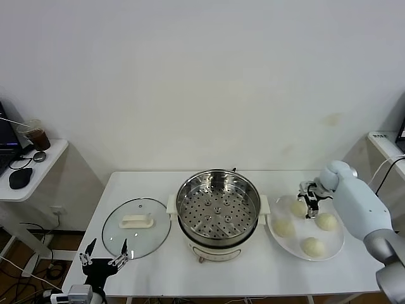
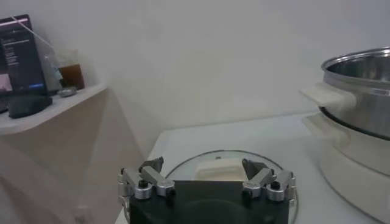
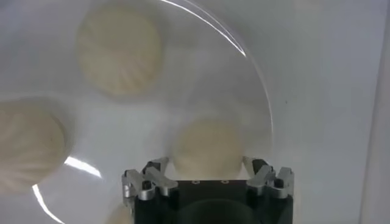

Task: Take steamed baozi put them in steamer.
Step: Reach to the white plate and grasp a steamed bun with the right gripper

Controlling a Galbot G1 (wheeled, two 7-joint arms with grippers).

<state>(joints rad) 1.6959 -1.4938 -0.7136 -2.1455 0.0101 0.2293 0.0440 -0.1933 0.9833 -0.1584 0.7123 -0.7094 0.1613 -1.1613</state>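
The right gripper (image 3: 207, 173) is straddling, fingers apart, one baozi (image 3: 207, 148) on the white plate (image 1: 335, 244) beside the steamer (image 1: 218, 206), while the left gripper (image 1: 104, 258) is hanging wide open near the worktop's (image 1: 158, 266) front edge.

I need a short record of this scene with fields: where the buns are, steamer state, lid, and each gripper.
baozi: four on the plate, right of the steamer; none in the steamer yet
targeted baozi: far-left bun on the plate, between the right gripper's fingers
steamer: table centre, uncovered, perforated tray bare
glass lid: flat on the table, left of the steamer
right gripper: low over the plate, fingers astride the bun, grip not clear
left gripper: open, at the table's near-left edge by the lid
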